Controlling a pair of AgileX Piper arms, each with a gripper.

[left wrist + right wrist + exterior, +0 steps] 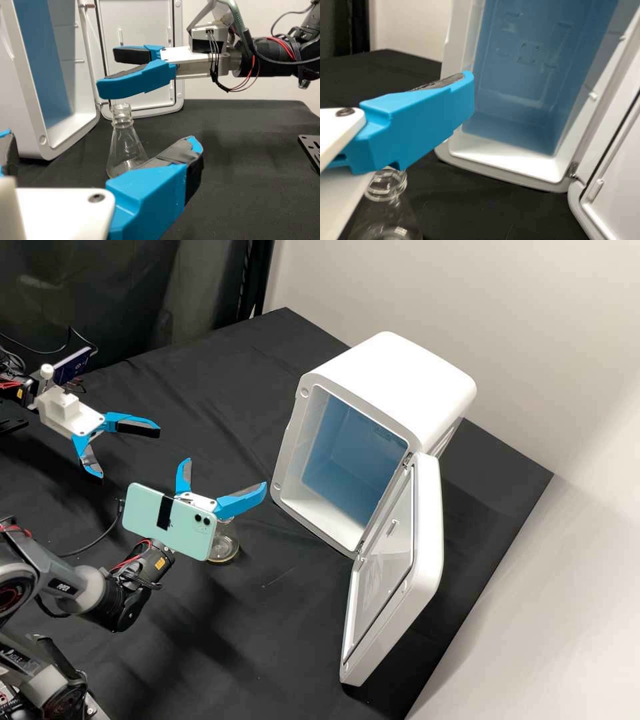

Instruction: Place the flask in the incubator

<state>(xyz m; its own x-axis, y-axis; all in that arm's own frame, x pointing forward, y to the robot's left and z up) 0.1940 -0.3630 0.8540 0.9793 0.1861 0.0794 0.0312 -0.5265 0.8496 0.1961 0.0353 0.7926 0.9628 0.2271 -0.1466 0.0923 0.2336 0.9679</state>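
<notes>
Right gripper (225, 474) wide open, just above the flask (223, 547) mouth.

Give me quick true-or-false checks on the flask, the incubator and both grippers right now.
1. The incubator door is open. True.
2. The right gripper is shut on the Erlenmeyer flask. False: it is open, above the flask's neck.
3. The flask stands upright on the bench. True.
4. The flask is inside the incubator. False: it stands on the bench outside it.
5. The left gripper is open. True.
</notes>
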